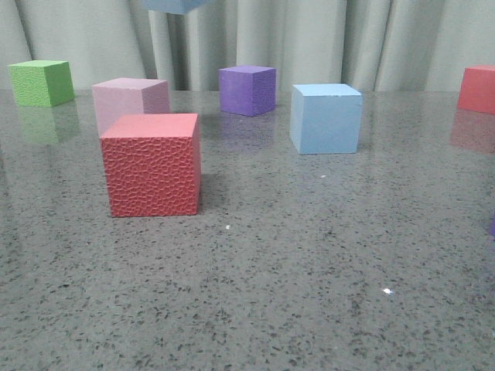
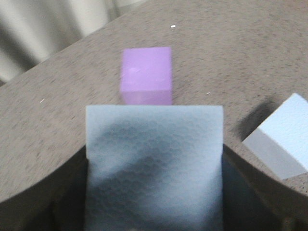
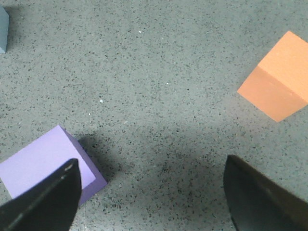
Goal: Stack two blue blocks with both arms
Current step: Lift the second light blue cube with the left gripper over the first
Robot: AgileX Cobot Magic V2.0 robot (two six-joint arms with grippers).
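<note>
One light blue block point(image 1: 325, 117) stands on the table right of centre; it also shows in the left wrist view point(image 2: 281, 139). My left gripper point(image 2: 154, 192) is shut on the second blue block point(image 2: 154, 159), its dark fingers point(image 2: 67, 197) on both sides. It holds the block in the air. In the front view only the block's underside point(image 1: 174, 5) shows at the top edge, left of the resting block. My right gripper point(image 3: 151, 192) is open and empty above bare table; its arm does not show in the front view.
On the grey speckled table point(image 1: 271, 270) stand a red cube point(image 1: 152, 164), a pale pink cube point(image 1: 130, 97), a green cube point(image 1: 42, 82), a purple cube point(image 1: 247, 90) and a red cube point(image 1: 477, 89). A lilac cube point(image 3: 48, 166) and an orange cube point(image 3: 276, 77) flank the right gripper.
</note>
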